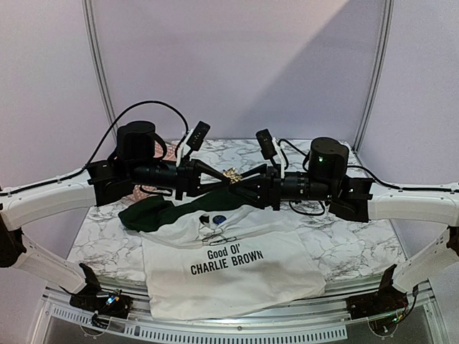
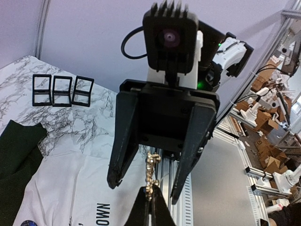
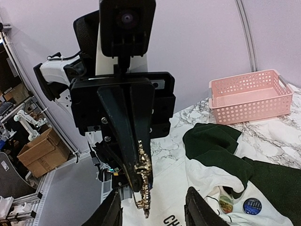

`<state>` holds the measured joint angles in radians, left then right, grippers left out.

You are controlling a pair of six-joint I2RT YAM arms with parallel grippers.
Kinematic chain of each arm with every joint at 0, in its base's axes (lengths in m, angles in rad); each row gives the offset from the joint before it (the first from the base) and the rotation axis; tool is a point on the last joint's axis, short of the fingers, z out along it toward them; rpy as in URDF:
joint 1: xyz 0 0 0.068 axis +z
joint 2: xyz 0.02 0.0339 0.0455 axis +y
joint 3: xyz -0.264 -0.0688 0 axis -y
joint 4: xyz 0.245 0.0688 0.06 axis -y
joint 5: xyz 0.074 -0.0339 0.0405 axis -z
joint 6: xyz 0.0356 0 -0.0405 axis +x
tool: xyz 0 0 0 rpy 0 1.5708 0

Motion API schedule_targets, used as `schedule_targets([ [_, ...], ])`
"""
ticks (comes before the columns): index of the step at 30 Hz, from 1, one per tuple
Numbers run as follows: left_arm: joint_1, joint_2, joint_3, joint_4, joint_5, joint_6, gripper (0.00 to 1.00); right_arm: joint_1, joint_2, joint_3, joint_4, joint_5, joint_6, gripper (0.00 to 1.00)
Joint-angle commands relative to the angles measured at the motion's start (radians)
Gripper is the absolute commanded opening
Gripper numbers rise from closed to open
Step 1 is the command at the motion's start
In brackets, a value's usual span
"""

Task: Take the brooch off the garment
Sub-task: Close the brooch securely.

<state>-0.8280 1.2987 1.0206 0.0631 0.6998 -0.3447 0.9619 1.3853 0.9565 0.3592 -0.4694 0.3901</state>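
Brooch point(image 3: 142, 181), gilt and knobbly, hangs above the garment's point(image 1: 237, 283) collar, clenched at one end by the left tool point(image 3: 137, 183). The right tool point(image 2: 146, 187) is spread, fingers either side of it. It looks light, rigid, spiky and likely slippery, so best pinched across its free end. Chest print reads "Good Ol' CHARLIE BROWN".
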Motion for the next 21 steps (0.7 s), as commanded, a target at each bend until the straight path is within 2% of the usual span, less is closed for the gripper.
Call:
schedule_targets([
  [1, 0.011, 0.004, 0.019, 0.014, 0.013, -0.003, 0.0, 0.004, 0.011, 0.028, 0.004, 0.019, 0.001, 0.42],
  [15, 0.009, 0.002, 0.016, 0.021, 0.026, -0.003, 0.0, 0.003, 0.003, 0.019, 0.063, 0.008, 0.033, 0.4],
  [21, 0.009, -0.003, 0.016, 0.023, 0.026, -0.003, 0.0, 0.003, 0.005, 0.017, 0.066, 0.019, 0.042, 0.34],
])
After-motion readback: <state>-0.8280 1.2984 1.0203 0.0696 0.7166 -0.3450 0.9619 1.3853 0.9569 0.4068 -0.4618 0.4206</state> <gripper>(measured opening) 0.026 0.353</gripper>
